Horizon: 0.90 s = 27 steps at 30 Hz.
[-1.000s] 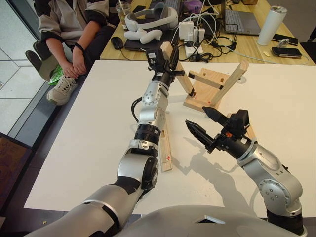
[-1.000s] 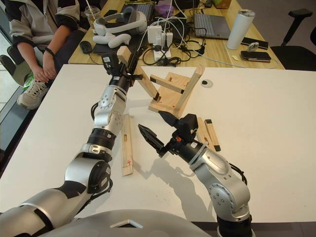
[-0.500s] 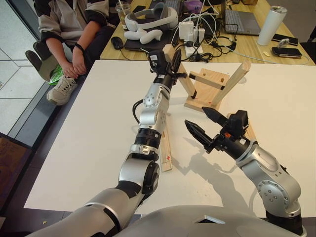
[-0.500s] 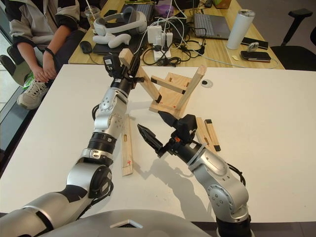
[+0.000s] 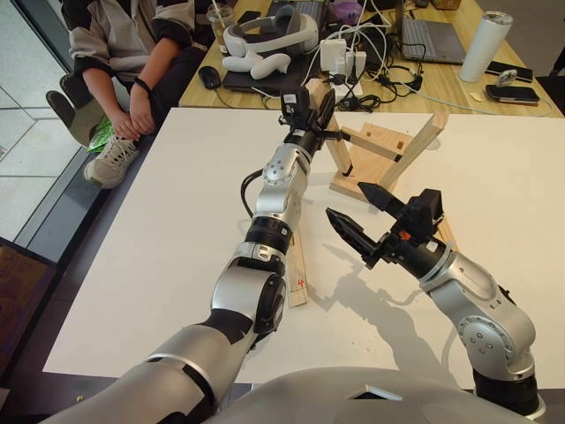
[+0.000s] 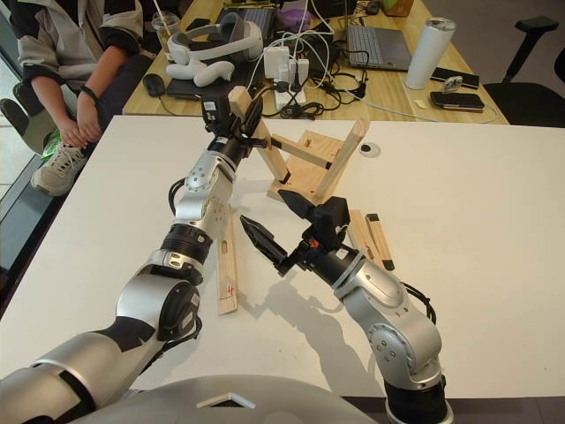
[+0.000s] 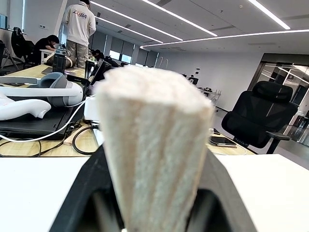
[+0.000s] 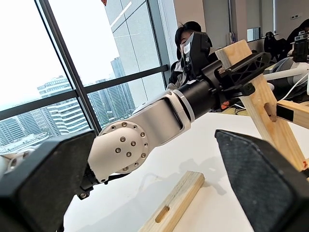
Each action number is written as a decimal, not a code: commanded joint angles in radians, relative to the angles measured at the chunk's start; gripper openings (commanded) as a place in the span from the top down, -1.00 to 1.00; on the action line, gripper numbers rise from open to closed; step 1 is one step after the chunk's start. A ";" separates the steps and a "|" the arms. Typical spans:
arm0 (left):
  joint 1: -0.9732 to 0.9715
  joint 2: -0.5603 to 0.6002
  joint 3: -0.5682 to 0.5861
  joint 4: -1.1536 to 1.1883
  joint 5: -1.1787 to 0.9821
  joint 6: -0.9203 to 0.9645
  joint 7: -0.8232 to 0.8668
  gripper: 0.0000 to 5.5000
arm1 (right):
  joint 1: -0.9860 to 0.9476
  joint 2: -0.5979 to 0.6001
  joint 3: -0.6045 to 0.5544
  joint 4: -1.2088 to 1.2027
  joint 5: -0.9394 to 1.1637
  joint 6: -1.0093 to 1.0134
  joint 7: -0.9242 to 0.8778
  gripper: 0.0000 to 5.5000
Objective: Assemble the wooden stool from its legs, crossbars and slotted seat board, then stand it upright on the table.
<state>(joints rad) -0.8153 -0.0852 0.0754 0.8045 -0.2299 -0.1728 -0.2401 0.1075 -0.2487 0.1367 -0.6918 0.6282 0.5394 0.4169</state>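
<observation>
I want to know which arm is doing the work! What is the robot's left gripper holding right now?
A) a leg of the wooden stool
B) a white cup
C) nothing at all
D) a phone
A: the left gripper is shut on a stool leg of the partly built stool, while the right gripper hangs open and empty above the table.

This is an open-plan office high in a city. A wooden desk (image 5: 441, 78) holds a laptop (image 5: 433, 40), a headset (image 5: 269, 35) and chargers (image 5: 340, 53). Beyond it are a swivel chair (image 7: 260, 118), ceiling strip lights (image 7: 193, 21) and windows (image 8: 58, 72) facing towers.
</observation>
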 commanded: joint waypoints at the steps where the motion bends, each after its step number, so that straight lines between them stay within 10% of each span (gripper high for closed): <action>1: 0.068 0.040 -0.051 -0.017 0.082 0.074 0.015 0.63 | 0.011 0.005 0.016 -0.006 -0.027 -0.022 -0.020 -0.68; 20: 0.472 0.081 -0.156 -1.099 0.034 0.919 0.255 0.63 | 0.058 0.026 0.051 -0.002 -0.075 -0.100 -0.028 -0.68; 27: 0.548 0.030 -0.135 -1.120 0.038 1.013 0.329 0.63 | 0.051 0.022 0.071 0.008 -0.077 -0.106 -0.015 -0.68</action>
<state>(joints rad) -0.3004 -0.0640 -0.0576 -0.3942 -0.2188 0.7520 0.0741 0.1720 -0.2237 0.2052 -0.6918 0.5555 0.4370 0.4012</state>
